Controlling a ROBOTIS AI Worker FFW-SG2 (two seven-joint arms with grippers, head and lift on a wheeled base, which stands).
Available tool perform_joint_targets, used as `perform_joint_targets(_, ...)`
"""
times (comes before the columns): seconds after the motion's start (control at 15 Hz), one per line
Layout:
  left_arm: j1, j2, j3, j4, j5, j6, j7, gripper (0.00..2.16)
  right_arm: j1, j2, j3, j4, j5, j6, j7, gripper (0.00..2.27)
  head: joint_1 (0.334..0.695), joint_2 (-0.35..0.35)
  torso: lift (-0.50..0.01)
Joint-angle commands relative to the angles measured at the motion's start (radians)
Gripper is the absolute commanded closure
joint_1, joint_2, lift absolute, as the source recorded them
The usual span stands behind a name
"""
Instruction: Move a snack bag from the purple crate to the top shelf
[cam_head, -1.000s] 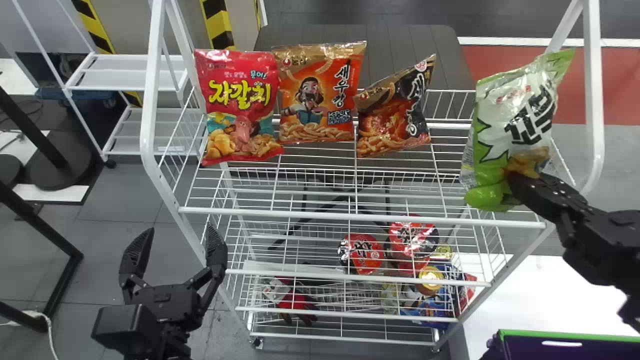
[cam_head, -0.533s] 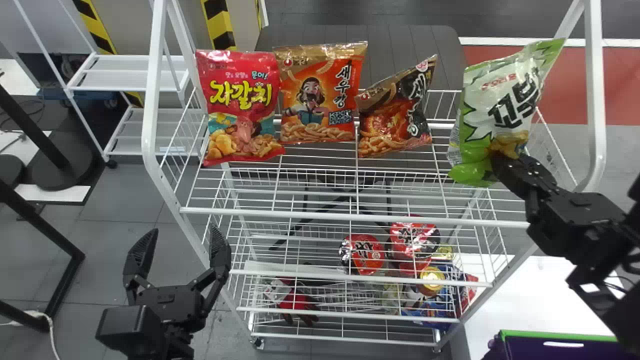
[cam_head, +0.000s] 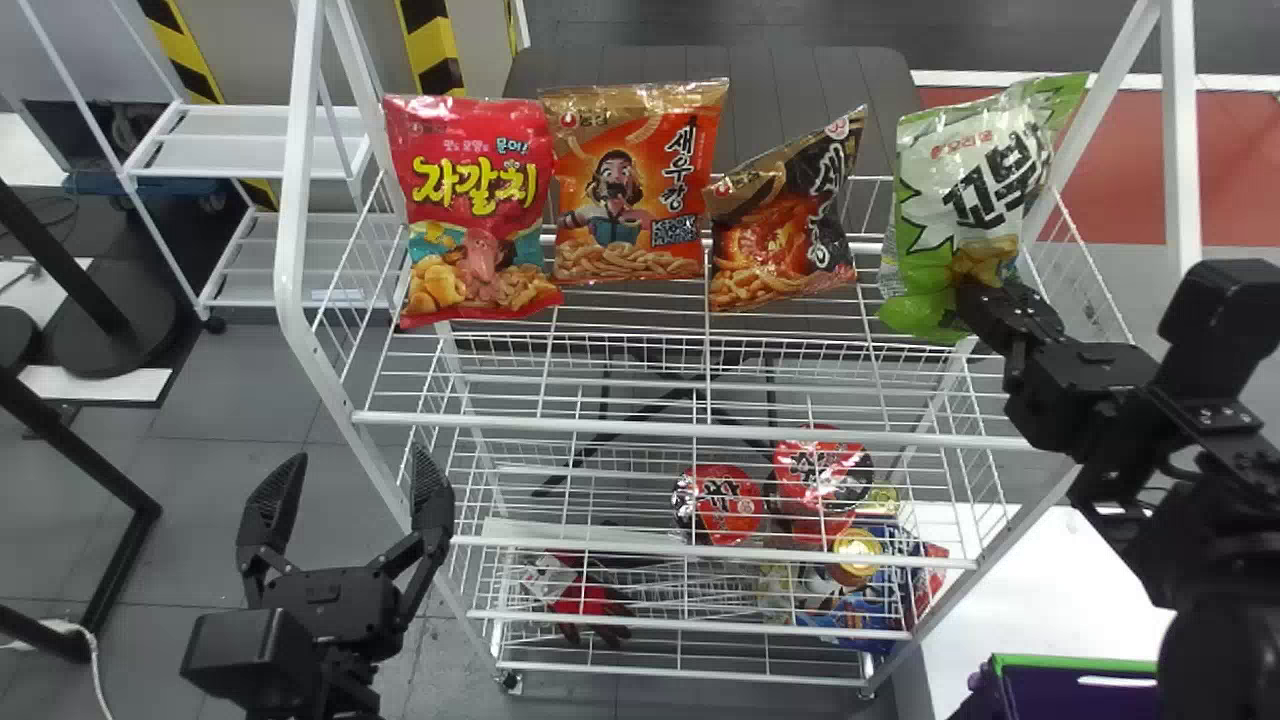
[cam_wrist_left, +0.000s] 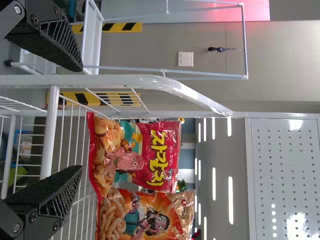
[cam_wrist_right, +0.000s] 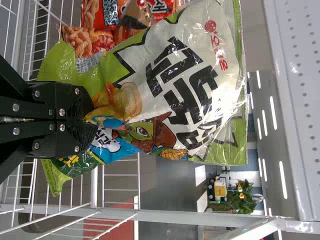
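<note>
One glossy green-and-white snack bag, tilted, lower part pinched in right pincer. Already out of purple plastic crate with green rim, which sits below that pincer. Carry looks mostly done: bag over right end of white wire top shelf, three other bags left of pincer. Shelf contact unclear. Remaining: settle, release, withdraw. Left pincer parked low, spread, empty.

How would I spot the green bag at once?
Find the white rack, then its top shelf. Over that shelf's right end, gripped low down by the right end effector, is the green bag. Its green edges and pale front set it apart from the red bag, orange bag and black bag.
</note>
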Motion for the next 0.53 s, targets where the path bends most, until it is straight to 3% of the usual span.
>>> perform_joint_targets(0.0,0.0,0.0,0.001,0.001,0.0,0.0,0.0,0.13,-0.044,0.001,-0.004,0.061,0.013,0.0,0.0,2.07,0.695,0.011,0.001)
perform_joint_targets(0.47,0.0,-0.001,0.001,0.007,0.0,-0.006,0.0,0.13,-0.158,0.001,-0.025,0.229,0.002,-0.012,-0.006,2.07,0.695,-0.003,0.001)
